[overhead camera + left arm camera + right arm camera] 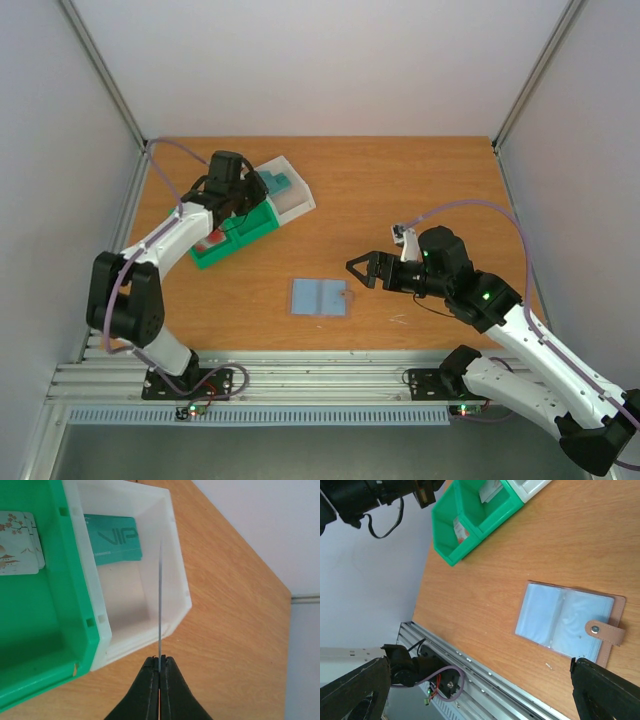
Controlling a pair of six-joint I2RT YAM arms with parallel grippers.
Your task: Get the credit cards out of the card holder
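The left fingers (145,692) are pressed together on a thin card (160,605), seen edge-on and standing out from the tips over the white compartment (150,510) of the tray (235,240). A teal card (112,540) already lies in that compartment, and a pale card (17,542) lies in the green one beside it. The step in hand appears to be depositing the held card. To do it well, bring the card's far edge below the white rim, clear of the near wall, then part the fingers. A release above the rim risks the card sliding onto the worktop (420,190). The card holder (565,622) lies open and flat near the worktop's front middle, well apart from the tray, its pockets apparently empty. The right fingers (607,692) stand wide, holding nothing, high above the worktop. Bare wood separates tray and holder. The front rail (330,375) runs near the holder's edge.
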